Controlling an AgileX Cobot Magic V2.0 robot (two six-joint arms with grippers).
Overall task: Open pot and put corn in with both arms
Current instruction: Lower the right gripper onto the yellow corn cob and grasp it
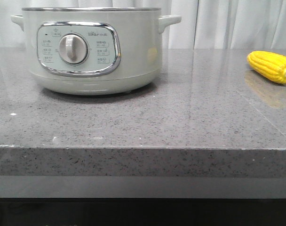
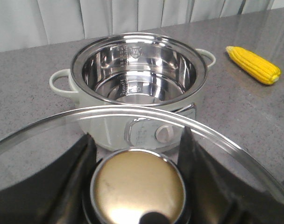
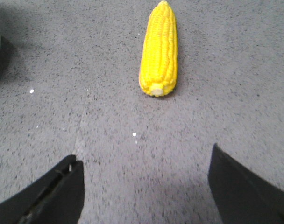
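The pale cream-green pot (image 1: 93,49) stands on the grey counter at the left, its dial facing me. In the left wrist view the pot (image 2: 137,74) is open and its steel inside is empty. My left gripper (image 2: 137,154) is shut on the round gold knob (image 2: 138,186) of the glass lid (image 2: 235,147), held above and in front of the pot. The yellow corn (image 1: 271,66) lies at the counter's right; it also shows in the left wrist view (image 2: 254,64). My right gripper (image 3: 144,170) is open and empty above the counter, short of the corn (image 3: 159,49).
The grey speckled counter (image 1: 180,117) has its front edge close to the camera. White curtains (image 1: 227,21) hang behind it. A wide stretch of bare counter lies between the pot and the corn.
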